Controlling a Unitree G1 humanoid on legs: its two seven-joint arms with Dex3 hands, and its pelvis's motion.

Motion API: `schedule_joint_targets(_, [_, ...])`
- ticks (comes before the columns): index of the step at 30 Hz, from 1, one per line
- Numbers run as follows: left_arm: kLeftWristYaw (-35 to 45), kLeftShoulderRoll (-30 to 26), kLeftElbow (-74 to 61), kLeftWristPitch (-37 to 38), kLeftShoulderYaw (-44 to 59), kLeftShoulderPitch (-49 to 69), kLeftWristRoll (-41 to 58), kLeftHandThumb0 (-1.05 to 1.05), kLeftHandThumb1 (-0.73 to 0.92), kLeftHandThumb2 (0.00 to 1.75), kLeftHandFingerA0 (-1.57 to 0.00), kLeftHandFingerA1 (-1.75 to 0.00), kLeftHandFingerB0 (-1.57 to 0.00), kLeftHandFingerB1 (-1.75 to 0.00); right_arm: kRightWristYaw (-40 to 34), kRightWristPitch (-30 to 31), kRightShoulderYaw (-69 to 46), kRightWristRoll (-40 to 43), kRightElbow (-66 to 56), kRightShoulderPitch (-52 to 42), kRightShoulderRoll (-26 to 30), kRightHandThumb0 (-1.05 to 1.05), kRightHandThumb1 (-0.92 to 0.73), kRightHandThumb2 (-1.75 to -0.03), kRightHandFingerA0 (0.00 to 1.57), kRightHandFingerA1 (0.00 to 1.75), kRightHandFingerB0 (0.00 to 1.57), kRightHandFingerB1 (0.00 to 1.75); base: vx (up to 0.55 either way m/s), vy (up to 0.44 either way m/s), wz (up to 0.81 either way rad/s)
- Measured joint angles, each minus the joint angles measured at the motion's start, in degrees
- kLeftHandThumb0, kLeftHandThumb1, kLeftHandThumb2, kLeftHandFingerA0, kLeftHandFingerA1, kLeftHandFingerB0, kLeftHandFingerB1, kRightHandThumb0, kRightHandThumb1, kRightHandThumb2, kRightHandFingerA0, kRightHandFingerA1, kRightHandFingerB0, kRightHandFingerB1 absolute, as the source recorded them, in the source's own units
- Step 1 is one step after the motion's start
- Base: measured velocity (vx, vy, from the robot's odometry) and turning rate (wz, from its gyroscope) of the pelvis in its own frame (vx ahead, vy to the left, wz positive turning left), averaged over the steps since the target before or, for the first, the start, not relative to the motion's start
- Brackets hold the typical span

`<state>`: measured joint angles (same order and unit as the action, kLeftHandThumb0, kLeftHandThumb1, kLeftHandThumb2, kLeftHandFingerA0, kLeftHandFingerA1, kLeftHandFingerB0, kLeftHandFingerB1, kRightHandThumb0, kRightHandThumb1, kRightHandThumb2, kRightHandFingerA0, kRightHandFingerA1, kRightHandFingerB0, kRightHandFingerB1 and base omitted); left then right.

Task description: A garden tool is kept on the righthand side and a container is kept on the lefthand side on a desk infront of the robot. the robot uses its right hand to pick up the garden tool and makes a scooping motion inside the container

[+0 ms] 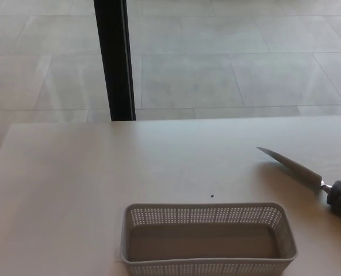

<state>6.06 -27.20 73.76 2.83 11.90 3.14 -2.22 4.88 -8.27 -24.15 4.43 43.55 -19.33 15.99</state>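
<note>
I see a pale beige desk [72, 190], plain and unpatterned apart from one tiny dark speck [212, 196] just behind the container [207, 241]. The container is light grey, its walls pierced with a regular grid of small holes, its floor a smooth darker grey. To the right of the container, the garden tool [299, 170] shows a dull silver-grey blade and a black handle. Beyond the container, a black post [115, 57] stands against pale grey floor tiles [228, 69] with thin darker seams.
</note>
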Motion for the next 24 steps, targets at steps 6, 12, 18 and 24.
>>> schedule_joint_targets(6, [0.4,0.0,0.6,0.2,0.3,-0.2,0.3,-0.46,0.67,0.6,-0.65,-0.64,-0.55,-0.47,0.7,0.1,-2.1,1.6,6.1,3.2,0.8,-0.81,-0.68,-0.64,0.0,0.78,0.0,0.69,0.0,0.0,0.0])
schedule_joint_targets(12, [0.5,0.0,1.3,0.4,0.8,-0.6,0.5,-0.44,0.64,0.6,-0.67,-0.69,-0.6,-0.49,3.4,2.3,-5.7,4.3,12.3,8.3,7.1,-1.05,-0.62,-1.1,0.0,0.52,0.0,0.46,0.0,0.0,0.0])
schedule_joint_targets(18, [0.7,0.0,1.3,0.4,1.0,-0.5,0.7,-0.45,0.65,0.59,-0.67,-0.67,-0.61,-0.48,1.2,6.8,-12.6,7.6,6.5,14.9,11.8,-1.05,-0.68,-1.12,0.0,0.47,0.0,0.41,0.0,0.0,0.0])
schedule_joint_targets(24, [0.8,0.0,1.4,0.4,1.1,-0.4,0.7,-0.44,0.65,0.6,-0.67,-0.67,-0.59,-0.49,-1.2,10.1,-16.3,9.4,-4.1,20.9,16.0,-1.05,-0.61,-1.11,0.01,0.67,0.0,0.4,0.0,0.0,0.0])
